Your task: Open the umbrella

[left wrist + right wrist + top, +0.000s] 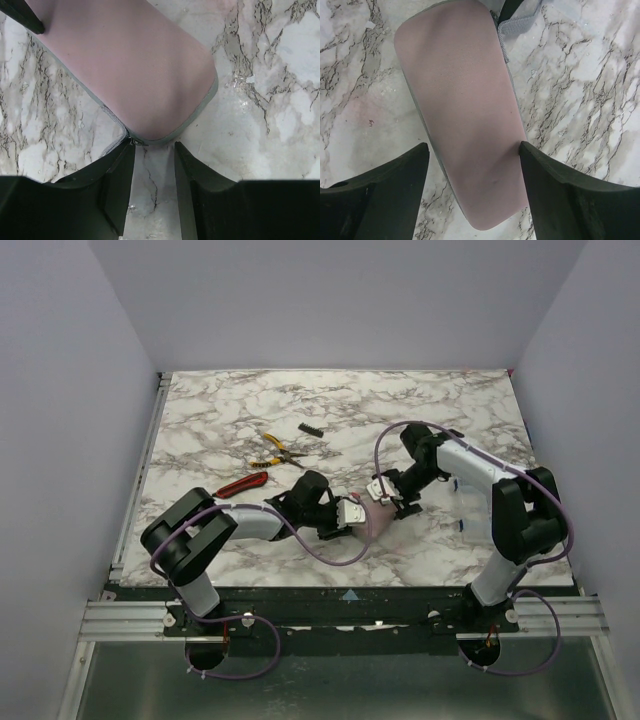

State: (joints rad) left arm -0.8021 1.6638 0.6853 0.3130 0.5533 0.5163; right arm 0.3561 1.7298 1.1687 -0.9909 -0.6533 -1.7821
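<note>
The umbrella lies on the marble table between the two arms as a peach-pink oblong bundle edged by a grey zip. In the left wrist view its rounded end sits just beyond my left gripper. That gripper is open with only bare table between its fingers, and the left fingertip touches the zip pull. My right gripper is open and straddles the other end of the umbrella. Its right finger touches the fabric and the left finger stands just clear.
A red-handled tool lies just beyond the left arm. Yellow-handled pliers and a small black piece lie further back. A grey strap trails from the umbrella's far end. White walls enclose the table on three sides.
</note>
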